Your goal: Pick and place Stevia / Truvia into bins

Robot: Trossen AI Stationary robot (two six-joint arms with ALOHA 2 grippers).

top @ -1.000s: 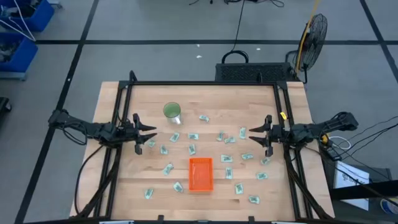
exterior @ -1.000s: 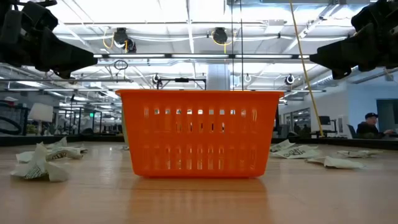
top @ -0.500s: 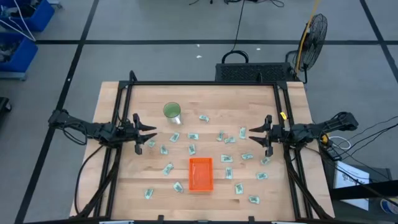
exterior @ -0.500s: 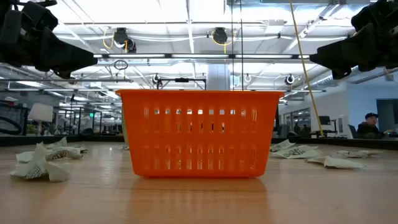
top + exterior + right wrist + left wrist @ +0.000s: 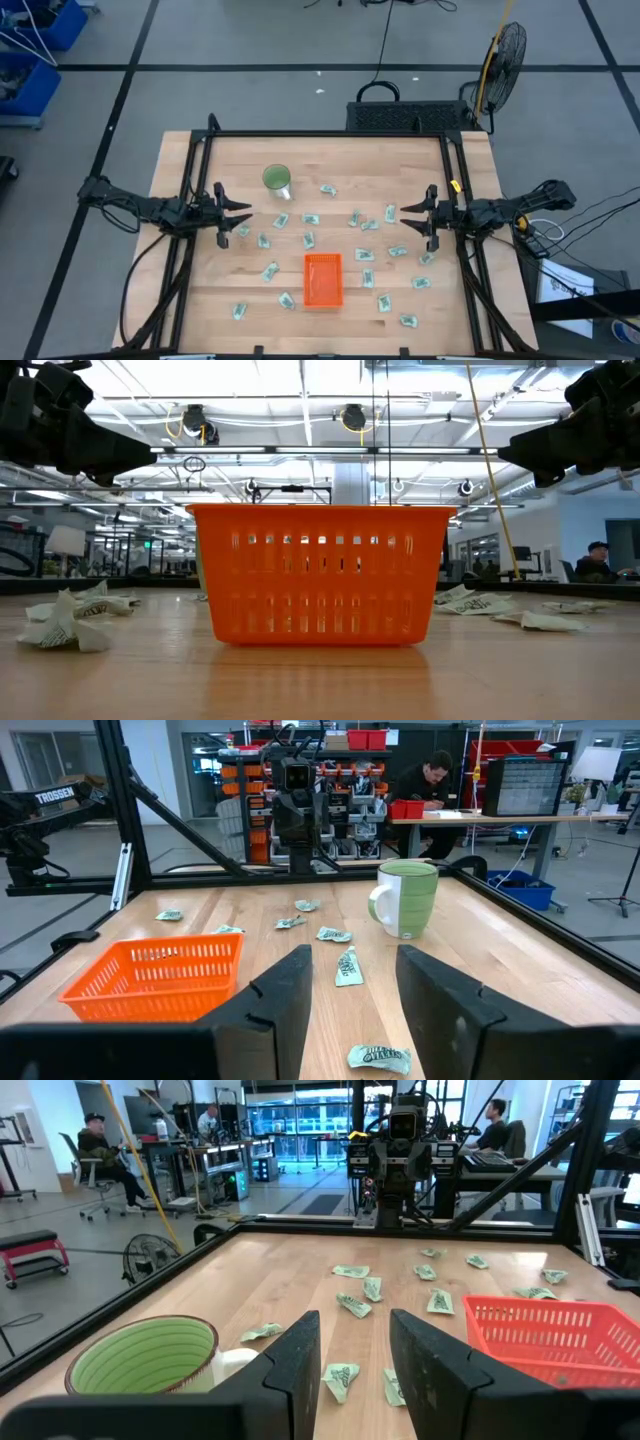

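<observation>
Several pale green and white sachets (image 5: 309,239) lie scattered flat on the wooden table around a small orange tray (image 5: 322,279), which stands near the table's near edge. No sachet shows inside the tray in the high view. My left gripper (image 5: 243,214) hovers open above the table's left side, near the sachets (image 5: 341,1380) there. My right gripper (image 5: 407,219) hovers open above the right side, with a sachet (image 5: 378,1057) lying ahead of its fingers. Neither gripper holds anything. In the low view the tray (image 5: 320,574) stands in the middle, with sachets (image 5: 62,623) to both sides.
A green mug (image 5: 277,180) stands on the far left part of the table, close to my left gripper. A black frame (image 5: 330,135) runs round the table's edges. People sit in the room beyond (image 5: 430,775). A fan (image 5: 505,50) stands past the far right corner.
</observation>
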